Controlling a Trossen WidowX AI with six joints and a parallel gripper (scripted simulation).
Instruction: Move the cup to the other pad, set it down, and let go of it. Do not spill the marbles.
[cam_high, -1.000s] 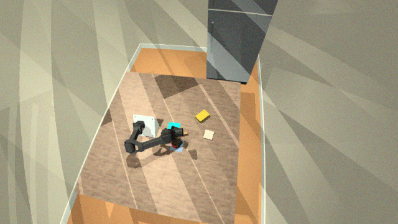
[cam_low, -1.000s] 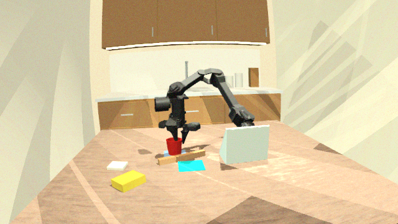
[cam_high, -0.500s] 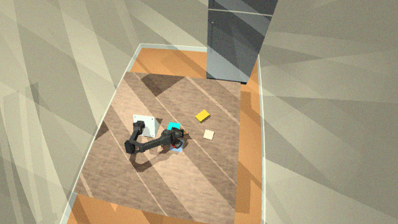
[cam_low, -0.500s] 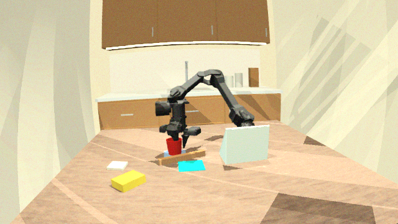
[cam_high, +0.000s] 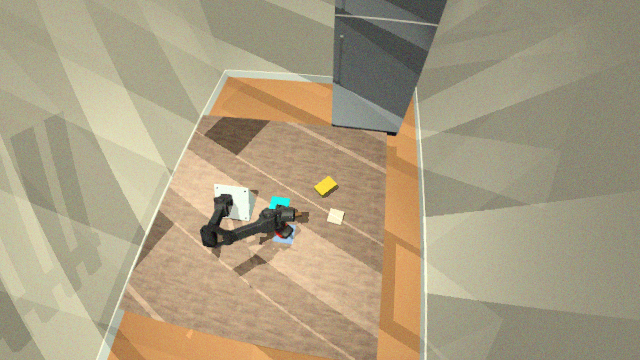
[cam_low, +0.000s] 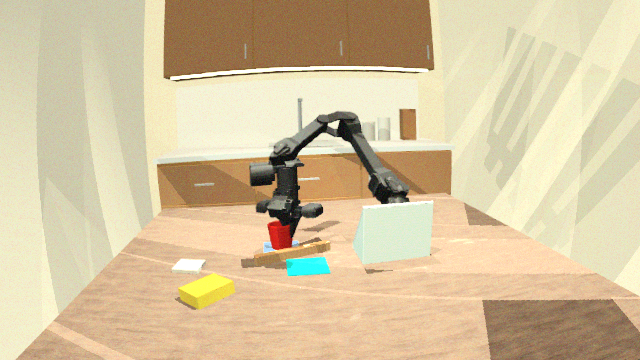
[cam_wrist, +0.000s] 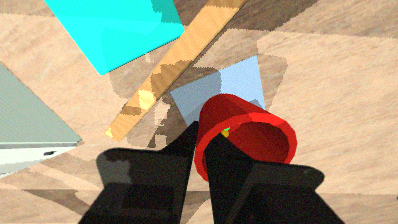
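A red cup (cam_wrist: 250, 135) (cam_low: 279, 235) stands upright on a light blue pad (cam_wrist: 245, 80) (cam_low: 267, 246) (cam_high: 285, 239). A bit of green and yellow marble (cam_wrist: 225, 132) shows inside it. My gripper (cam_wrist: 200, 125) (cam_low: 291, 226) points down at the cup's near rim, one finger inside and one outside, shut on the cup's wall. The cyan pad (cam_wrist: 115, 25) (cam_low: 307, 266) (cam_high: 279, 202) lies beyond a wooden stick (cam_wrist: 170, 70) (cam_low: 292, 252) that lies between the two pads.
A pale green-white box (cam_low: 395, 231) (cam_high: 237, 202) (cam_wrist: 25, 130) stands beside the arm's base. A yellow block (cam_high: 326, 186) (cam_low: 206, 290) and a small white tile (cam_high: 335, 216) (cam_low: 188, 265) lie farther out on the table.
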